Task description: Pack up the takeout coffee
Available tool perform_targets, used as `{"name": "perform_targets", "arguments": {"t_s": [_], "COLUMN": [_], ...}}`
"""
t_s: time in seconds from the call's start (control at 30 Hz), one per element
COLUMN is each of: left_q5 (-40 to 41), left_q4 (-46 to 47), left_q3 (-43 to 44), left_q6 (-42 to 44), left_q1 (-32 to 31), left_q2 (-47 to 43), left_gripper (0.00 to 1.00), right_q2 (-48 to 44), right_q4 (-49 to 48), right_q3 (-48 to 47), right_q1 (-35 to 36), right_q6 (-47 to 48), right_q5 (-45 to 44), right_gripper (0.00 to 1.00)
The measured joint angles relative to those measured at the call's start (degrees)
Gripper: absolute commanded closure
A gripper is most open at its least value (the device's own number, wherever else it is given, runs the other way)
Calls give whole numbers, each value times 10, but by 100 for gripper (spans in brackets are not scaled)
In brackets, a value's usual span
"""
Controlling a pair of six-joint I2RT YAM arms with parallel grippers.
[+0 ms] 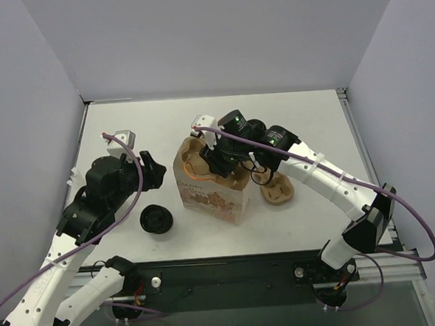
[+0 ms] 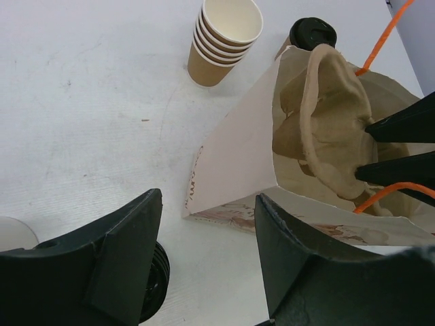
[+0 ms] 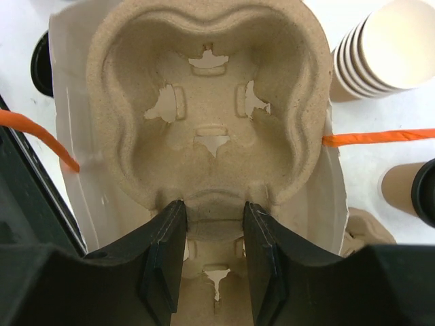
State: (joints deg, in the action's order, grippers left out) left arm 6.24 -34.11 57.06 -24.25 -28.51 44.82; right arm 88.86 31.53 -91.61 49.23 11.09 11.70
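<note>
The takeout coffee, a tan cup with a black lid point(image 2: 312, 32), stands on the table behind a printed paper bag point(image 2: 234, 159). It also shows at the right edge of the right wrist view point(image 3: 414, 191) and by the bag in the top view point(image 1: 261, 176). My right gripper point(image 3: 214, 212) reaches into the bag's open top and is shut on the middle ridge of a brown moulded-pulp cup carrier point(image 3: 204, 81) that sits in the bag mouth. My left gripper point(image 2: 207, 231) is open and empty, high over the table left of the bag point(image 1: 208, 197).
A stack of nested tan cups point(image 2: 224, 41) stands behind the bag, next to the coffee. A stack of black lids point(image 1: 156, 220) lies on the table front left of the bag. A second pulp carrier point(image 1: 278, 192) lies right of the bag.
</note>
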Motion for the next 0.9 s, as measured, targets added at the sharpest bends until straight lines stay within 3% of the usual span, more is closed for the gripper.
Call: {"name": "perform_targets", "arguments": {"t_s": [0.9], "left_q5": [24], "left_q4": [13], "left_q3": [-16], "left_q6": [-23], "left_q1": [0], "left_q2": [9], "left_gripper": [33], "right_q2": [61], "right_q4": [74], "right_q3": [6], "right_q1": [4], "right_q6": [-11], "right_q5": [-23], "right_gripper": [64]}}
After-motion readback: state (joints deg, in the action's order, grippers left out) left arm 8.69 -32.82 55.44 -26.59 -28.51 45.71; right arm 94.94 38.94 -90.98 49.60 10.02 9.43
